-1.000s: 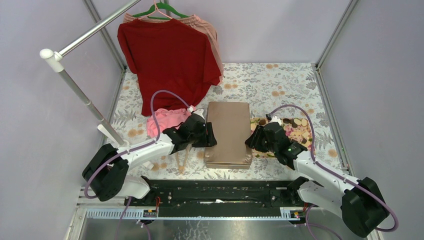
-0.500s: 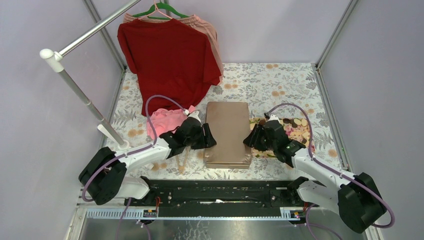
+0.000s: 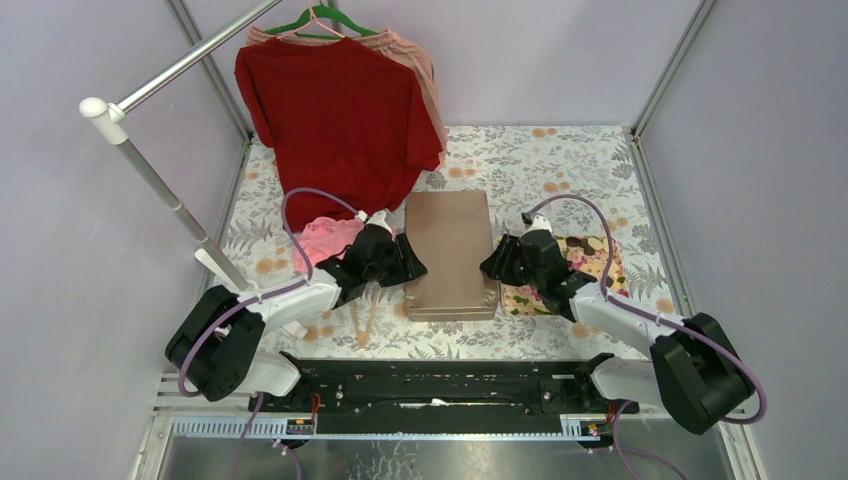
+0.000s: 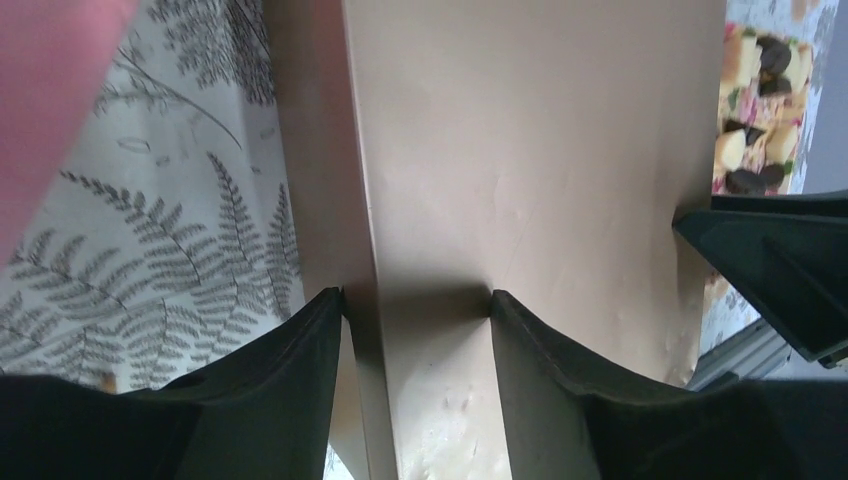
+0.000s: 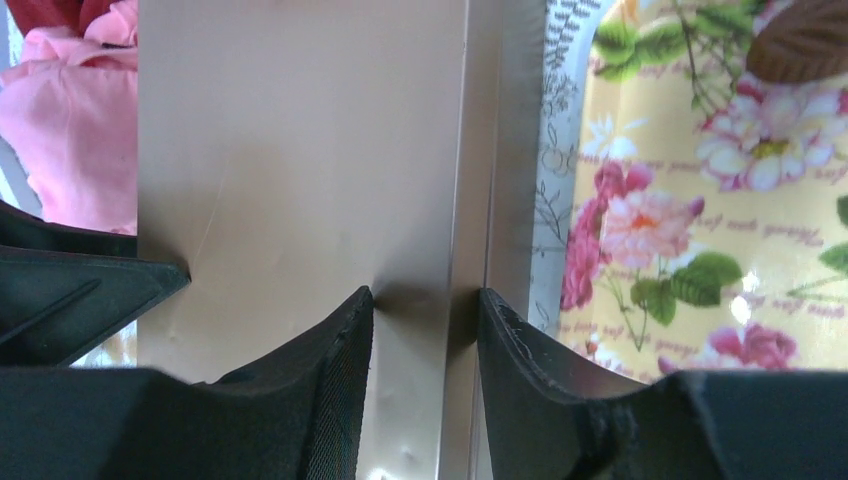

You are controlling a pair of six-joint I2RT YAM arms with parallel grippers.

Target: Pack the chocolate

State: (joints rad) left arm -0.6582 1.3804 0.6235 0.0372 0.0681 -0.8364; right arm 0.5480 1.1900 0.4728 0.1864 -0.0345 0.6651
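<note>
A tan box (image 3: 448, 255) lies lengthwise in the middle of the table. My left gripper (image 3: 410, 262) is shut on its left rim; in the left wrist view the fingers (image 4: 415, 298) straddle that edge. My right gripper (image 3: 492, 265) is shut on the right rim, one finger on top and one outside (image 5: 425, 293). The chocolate (image 3: 592, 248), dark brown and pale pieces, lies on a flower-patterned tray (image 3: 560, 300) just right of the box. The chocolate (image 4: 752, 70) also shows at the left wrist view's top right, and one brown piece (image 5: 805, 40) in the right wrist view.
A pink cloth (image 3: 328, 240) lies left of the box, with thin wooden tongs in front of it. A red shirt (image 3: 335, 115) hangs from a rail (image 3: 170, 75) at the back left. Purple walls close in the floral table (image 3: 560, 165) on three sides.
Both grippers have carried the tan box a little away from the arm bases and slightly left. Both arms have reached farther forward with it.
</note>
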